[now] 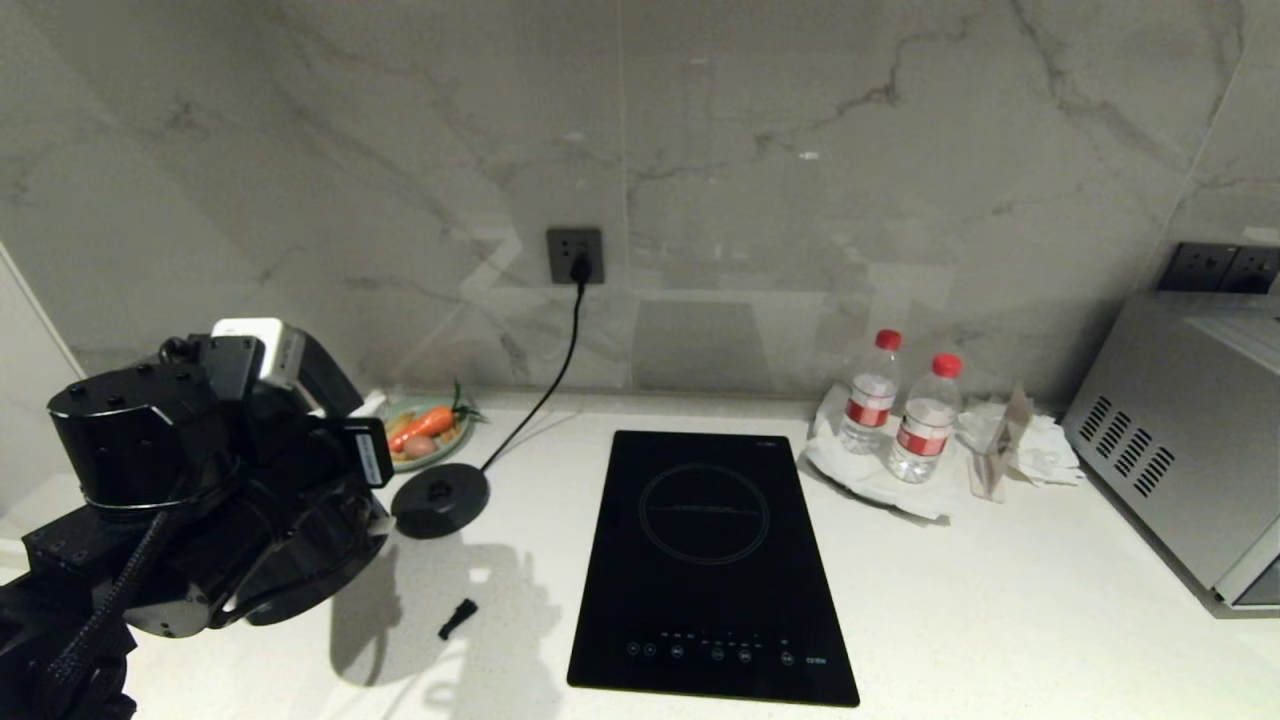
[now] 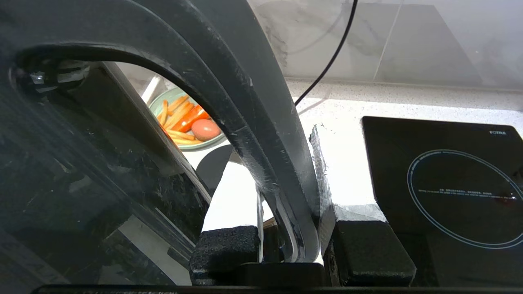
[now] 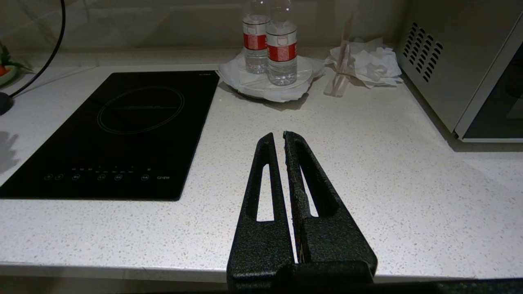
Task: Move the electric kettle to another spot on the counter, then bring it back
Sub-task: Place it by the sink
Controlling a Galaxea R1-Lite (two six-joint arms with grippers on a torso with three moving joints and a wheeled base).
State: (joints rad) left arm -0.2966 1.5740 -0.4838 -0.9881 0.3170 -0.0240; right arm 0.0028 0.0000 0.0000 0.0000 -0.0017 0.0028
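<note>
The electric kettle (image 2: 81, 183) fills the left wrist view, glossy black, with its big loop handle (image 2: 245, 122) arching across. My left gripper (image 2: 294, 241) is shut on the lower part of that handle, one pad (image 2: 226, 249) inside the loop and the other outside. In the head view my left arm (image 1: 150, 450) stands at the lower left and covers most of the kettle (image 1: 300, 570). The kettle's round corded base (image 1: 440, 500) lies bare on the white speckled counter (image 1: 1000, 620). My right gripper (image 3: 279, 139) hangs shut and empty over the counter's front edge.
A black induction hob (image 1: 710, 560) lies mid-counter. Behind the base sits a plate of carrots (image 1: 428, 432); the cord runs to a wall socket (image 1: 575, 255). Two water bottles (image 1: 900, 410) and crumpled paper stand back right, a silver oven (image 1: 1180, 440) far right. A small black piece (image 1: 457, 618) lies near the hob.
</note>
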